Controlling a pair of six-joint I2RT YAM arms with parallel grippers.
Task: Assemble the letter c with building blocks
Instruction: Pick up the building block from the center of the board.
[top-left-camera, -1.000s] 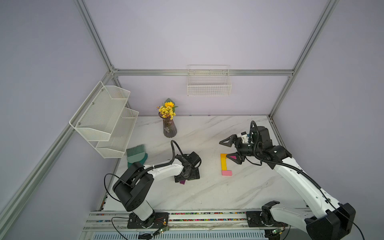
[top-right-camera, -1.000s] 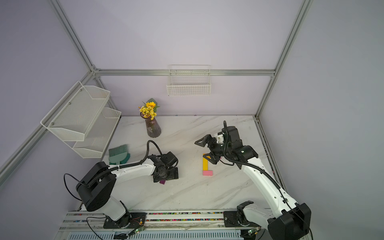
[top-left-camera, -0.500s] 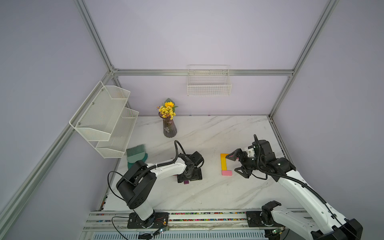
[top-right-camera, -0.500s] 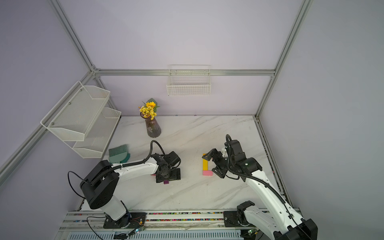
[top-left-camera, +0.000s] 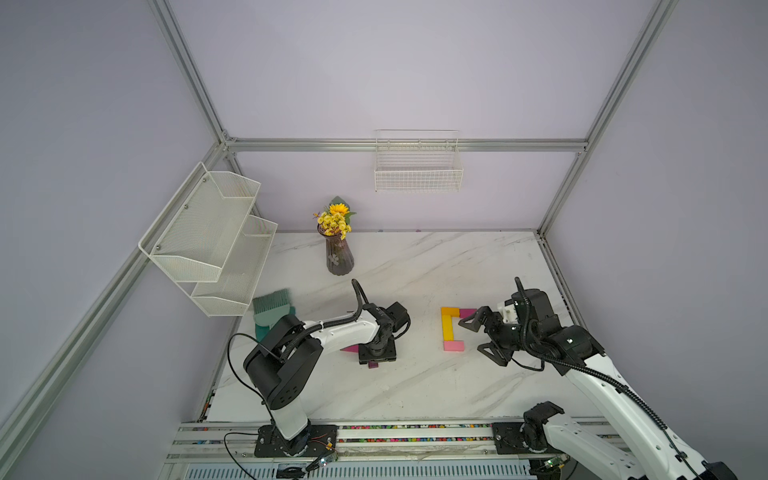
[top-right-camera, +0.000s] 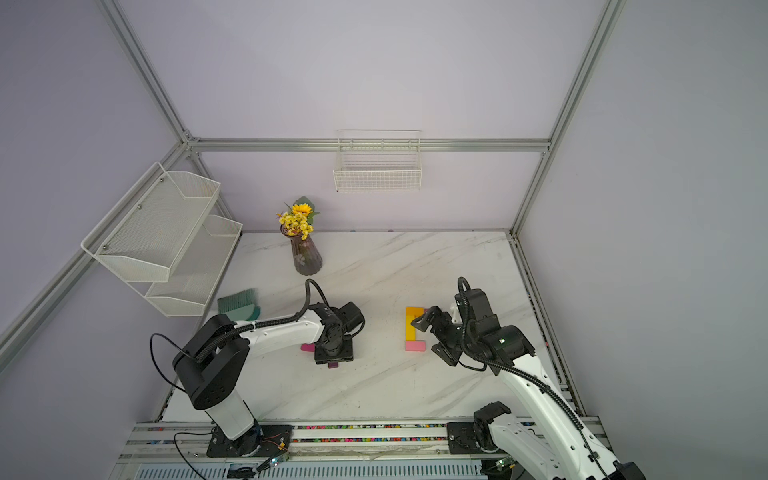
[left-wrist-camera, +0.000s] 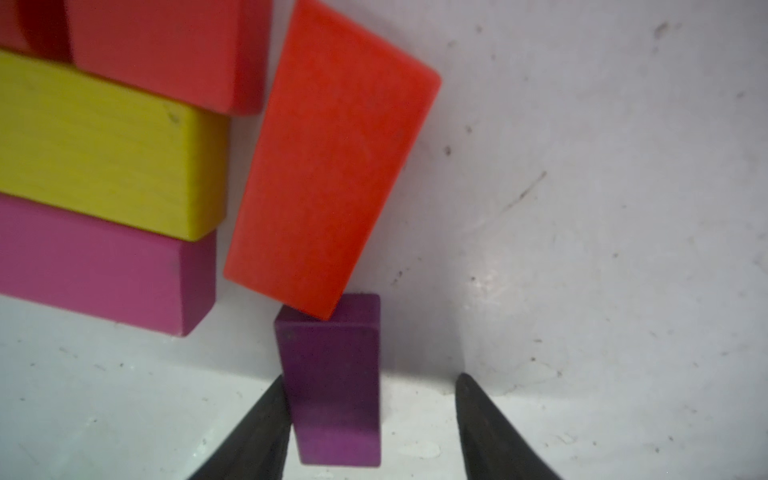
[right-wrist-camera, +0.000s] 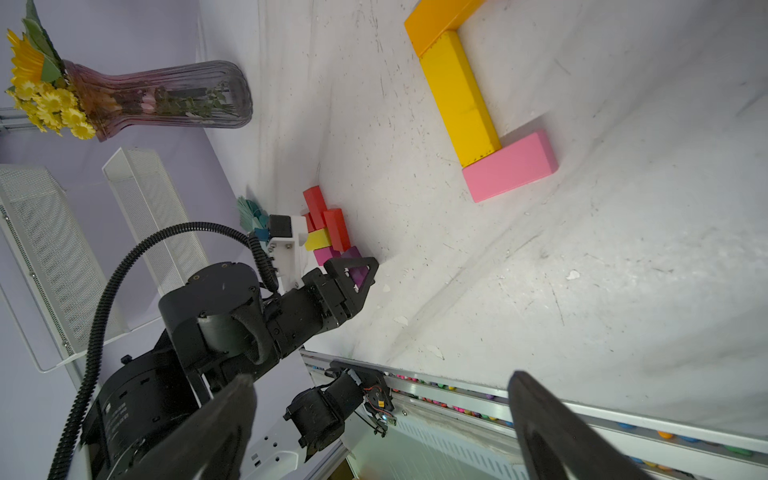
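An orange block (top-left-camera: 450, 311), a long yellow block (top-left-camera: 447, 328) and a light pink block (top-left-camera: 453, 345) lie joined in a C shape; a magenta block (top-left-camera: 467, 311) shows beside the orange one. My right gripper (top-left-camera: 478, 337) hovers open just right of them, empty. My left gripper (left-wrist-camera: 372, 379) points down over a purple block (left-wrist-camera: 332, 382). One finger touches the block and the other stands off with a gap. Beside it lie red-orange (left-wrist-camera: 332, 158), yellow (left-wrist-camera: 104, 153), magenta (left-wrist-camera: 95, 270) and red (left-wrist-camera: 166, 50) blocks.
A vase of yellow flowers (top-left-camera: 338, 257) stands at the back. A green brush (top-left-camera: 272, 307) lies at the left edge under a white wire shelf (top-left-camera: 208, 232). A wire basket (top-left-camera: 417, 166) hangs on the back wall. A rail (top-left-camera: 395, 432) runs along the front.
My right arm has come down and forward to the right of the letter, jaws still wide. My left gripper's jaws have narrowed around the purple block.
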